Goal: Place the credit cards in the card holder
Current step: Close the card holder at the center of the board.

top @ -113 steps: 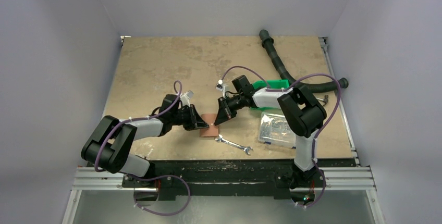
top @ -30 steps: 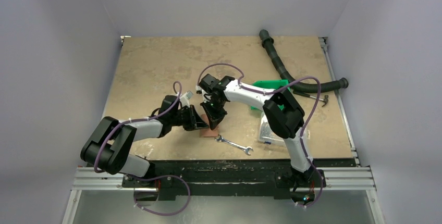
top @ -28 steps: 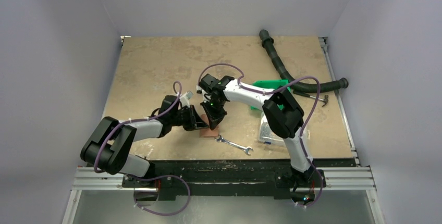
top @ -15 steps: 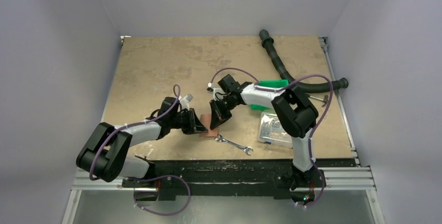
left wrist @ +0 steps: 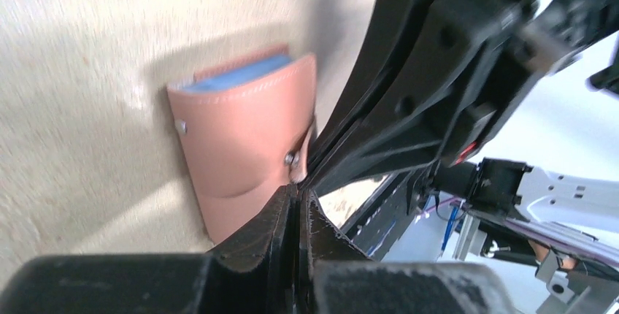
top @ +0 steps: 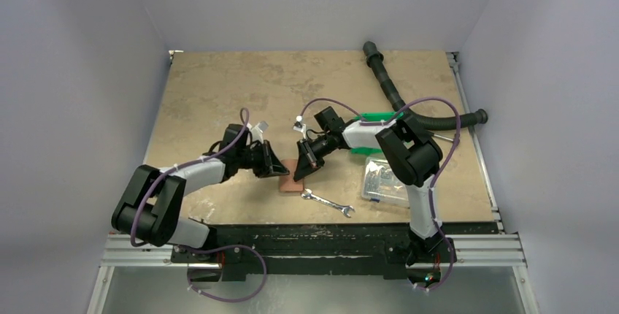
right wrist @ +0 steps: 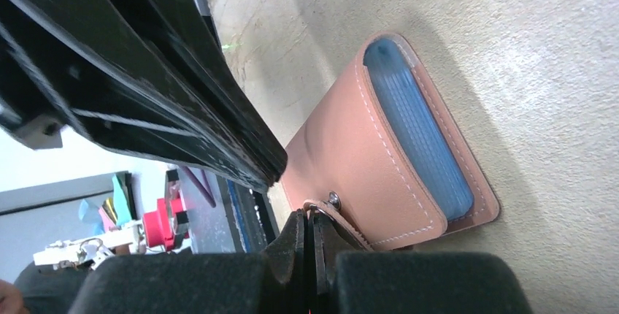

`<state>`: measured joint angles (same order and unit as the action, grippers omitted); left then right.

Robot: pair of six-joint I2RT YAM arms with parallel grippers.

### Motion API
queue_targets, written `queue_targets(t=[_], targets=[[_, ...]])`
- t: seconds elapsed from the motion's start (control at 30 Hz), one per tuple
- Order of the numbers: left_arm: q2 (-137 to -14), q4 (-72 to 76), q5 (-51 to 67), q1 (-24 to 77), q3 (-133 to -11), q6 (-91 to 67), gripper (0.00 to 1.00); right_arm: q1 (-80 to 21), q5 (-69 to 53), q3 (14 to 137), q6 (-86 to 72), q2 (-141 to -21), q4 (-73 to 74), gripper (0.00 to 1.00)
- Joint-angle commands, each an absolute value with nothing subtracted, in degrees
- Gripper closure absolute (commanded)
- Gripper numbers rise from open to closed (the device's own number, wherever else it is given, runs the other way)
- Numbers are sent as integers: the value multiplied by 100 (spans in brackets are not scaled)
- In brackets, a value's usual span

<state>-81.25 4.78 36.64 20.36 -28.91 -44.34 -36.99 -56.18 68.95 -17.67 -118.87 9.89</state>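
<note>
The card holder (right wrist: 416,131) could be shifted if the strap (right wrist: 349,232) pinched by the right gripper (right wrist: 306,219) is yanked; the left gripper (left wrist: 295,201) is clenched.

No writing, label or number can be read — not on anything in view.

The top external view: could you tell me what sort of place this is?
Most likely a robotics lab test cell: a tabletop boxed in by white walls, an aluminium rail along its near edge, and props like a wrench and a corrugated hose.
</note>
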Motion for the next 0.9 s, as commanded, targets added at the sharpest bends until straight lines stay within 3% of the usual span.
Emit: queue_targets(t=[0.0, 0.3, 0.6, 0.73, 0.87], targets=[[-8239, 503, 3612, 1872, -3472, -4345, 100, -3584, -5066, 6803, -1266, -12042, 751, 100], [-9146, 311, 3772, 1879, -3720, -3969, 100, -3488, -4714, 6889, -1481, -11676, 1037, 98], [-9429, -297, 3691, 1881, -3831, -3724, 100, -3774, -3114, 7114, -2298, -10338, 1741, 54], [-9475, -791, 3493, 1874, -4051, -3443, 100, -4203, -1872, 7517, -2324, -10214, 2373, 43], [-9545, -793, 3478, 1874, -4074, -3418, 100, -4766, -337, 8052, -2459, -10390, 3011, 41]])
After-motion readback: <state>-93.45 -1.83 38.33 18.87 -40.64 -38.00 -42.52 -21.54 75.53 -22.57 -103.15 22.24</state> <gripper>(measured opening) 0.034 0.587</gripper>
